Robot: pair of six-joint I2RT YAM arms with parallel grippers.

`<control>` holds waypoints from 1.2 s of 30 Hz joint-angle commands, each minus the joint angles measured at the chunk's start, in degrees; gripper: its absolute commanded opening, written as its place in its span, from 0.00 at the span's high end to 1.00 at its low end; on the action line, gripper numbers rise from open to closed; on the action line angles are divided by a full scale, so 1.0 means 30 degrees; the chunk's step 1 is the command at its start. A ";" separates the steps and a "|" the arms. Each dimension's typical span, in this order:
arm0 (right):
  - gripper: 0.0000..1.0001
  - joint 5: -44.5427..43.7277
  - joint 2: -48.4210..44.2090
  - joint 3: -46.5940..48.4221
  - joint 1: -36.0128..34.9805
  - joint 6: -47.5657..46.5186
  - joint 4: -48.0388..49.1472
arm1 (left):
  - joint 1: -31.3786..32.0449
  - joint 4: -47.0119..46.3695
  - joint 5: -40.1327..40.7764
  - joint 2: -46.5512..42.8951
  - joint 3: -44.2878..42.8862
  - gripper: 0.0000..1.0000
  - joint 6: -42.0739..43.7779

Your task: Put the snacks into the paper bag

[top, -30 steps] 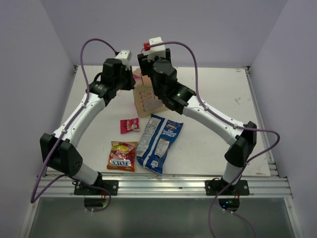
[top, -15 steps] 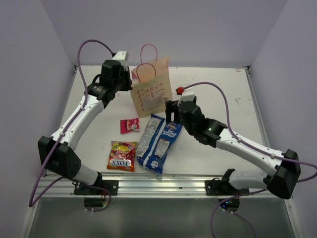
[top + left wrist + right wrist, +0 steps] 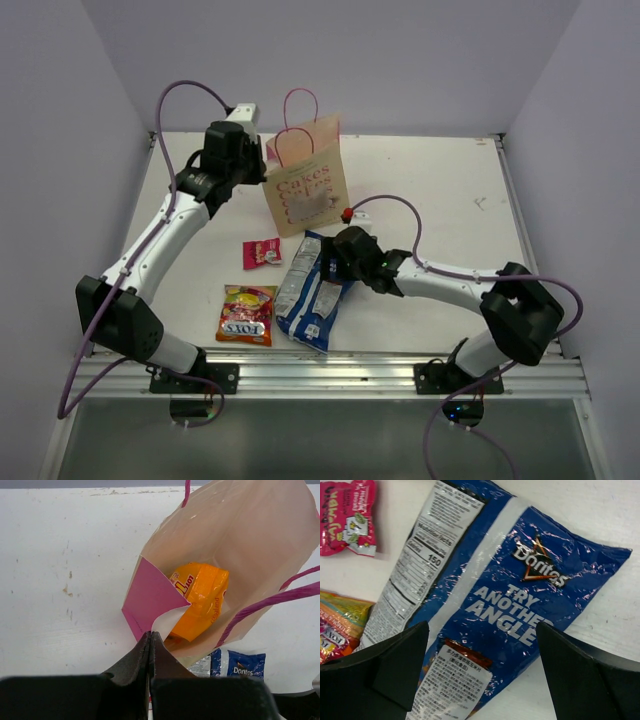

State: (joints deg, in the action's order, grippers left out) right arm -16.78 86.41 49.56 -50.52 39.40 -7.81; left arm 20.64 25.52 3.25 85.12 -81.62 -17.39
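**Blue chip bag next: grip it across the middle, feed it in end first**

The paper bag [image 3: 306, 186] stands upright at the back of the table [image 3: 450, 200]. The orange packet [image 3: 200, 600] is already inside. The left gripper [image 3: 150, 637] has its fingers pressed together on the bag's rim at the pink side fold, which holds the mouth open.

The blue chip bag [image 3: 520, 595] lies flat in front of the paper bag, and the right gripper [image 3: 481, 645] hangs just above it with its fingers wide apart. The red-yellow packet [image 3: 247, 314] and the pink sachet [image 3: 262, 252] lie on the table to its left.

The chip bag is long and slippery. The fingers probably need to straddle its width and pinch a raised crease of foil, because flat foil would likely slide out. It should then go into the paper bag narrow end down. The left grip should stay on while it goes in.

The blue bag reads "Doritos", "TRY ANOTHER ANGLE" and "150" on its nutrition panel. The red-yellow packet reads "FOX'S", and the paper bag reads "Cakes". The orange packet's lettering is only partly legible.
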 commanded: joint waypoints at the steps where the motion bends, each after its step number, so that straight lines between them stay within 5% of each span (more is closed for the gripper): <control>1: 0.06 0.0290 -0.0238 -0.0406 0.0434 0.1780 0.0175 | -0.0114 0.0811 -0.0057 -0.0571 0.0197 1.00 0.0141; 15: 0.02 0.3745 0.4592 0.1819 0.0376 -0.0036 -0.2344 | -0.0172 0.0752 -0.0350 -0.0395 0.0109 1.00 0.0053; 16: 0.05 0.3804 0.4798 0.1849 0.0347 -0.0095 -0.2492 | -0.0201 0.0752 -0.0320 -0.0424 0.0109 1.00 0.0054; 19: 0.45 0.3572 0.4713 0.1528 0.0376 -0.0300 -0.2347 | -0.0260 0.0781 -0.0262 -0.0483 0.0021 1.00 0.0141; 20: 0.65 0.3367 0.4509 0.1527 0.0376 -0.0387 -0.2434 | -0.0260 0.0781 -0.0204 -0.0483 0.0021 1.00 0.0141; 24: 1.00 0.1730 0.2783 0.1848 0.0376 -0.0915 -0.3979 | -0.0319 0.0752 -0.0348 -0.0483 0.0021 1.00 0.0112; 31: 1.00 -0.4008 -0.3452 0.6762 0.0376 -0.4186 -0.9313 | -0.0319 0.0547 -0.0964 -0.0483 -0.0009 1.00 -0.0005; 36: 1.00 -0.9695 -0.3551 1.2881 0.0493 -0.8700 -1.0321 | -0.0319 0.0254 -0.2339 -0.0571 -0.0009 1.00 -0.0005</control>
State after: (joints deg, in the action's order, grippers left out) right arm -31.03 78.50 78.19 -49.41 23.81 -38.68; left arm 20.18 26.13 0.08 84.84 -81.62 -17.41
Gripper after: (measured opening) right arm 0.092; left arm 0.008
